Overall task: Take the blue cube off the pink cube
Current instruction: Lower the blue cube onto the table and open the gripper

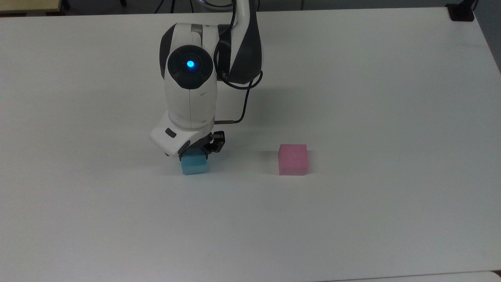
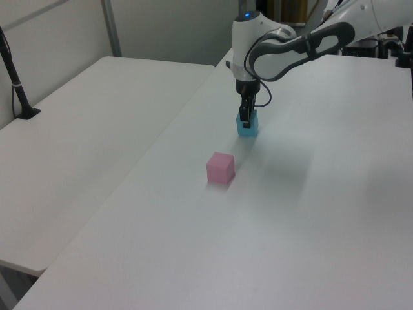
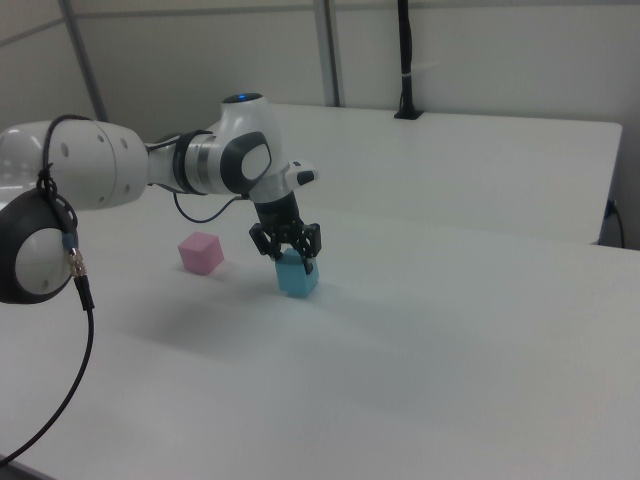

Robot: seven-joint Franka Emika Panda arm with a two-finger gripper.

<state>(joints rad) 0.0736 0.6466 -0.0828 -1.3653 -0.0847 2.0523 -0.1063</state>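
White matte counter (image 1: 352, 219) spans the top view, with a second white table (image 2: 84, 129) alongside it on the left view's left. Grey wall panels and a black post (image 3: 405, 60) stand behind in the right view.

Small light-blue matte cube (image 1: 194, 165) is held just above the counter surface, faces roughly square to the counter edges in the top view. Its upper part is covered by the arm's wrist in the top view; the left view (image 2: 247, 125) and the right view (image 3: 297, 275) show its base just above the counter.

Small light-pink matte cube (image 1: 293, 159) rests alone on the counter, well apart from the blue cube, on the top view's right. In the left view it (image 2: 221, 167) lies nearer the camera than the blue cube; in the right view it (image 3: 201, 252) lies on the right view's left. Faint specks on its top face.

White Franka arm (image 1: 190, 94) reaches down over the blue cube, blue status light lit on the wrist. Black two-finger hand (image 3: 287, 252) points straight down, one finger on each side of the blue cube's upper part. Fingers narrowed to the cube's width and closed against it. A black cable (image 1: 244, 105) loops off the wrist.
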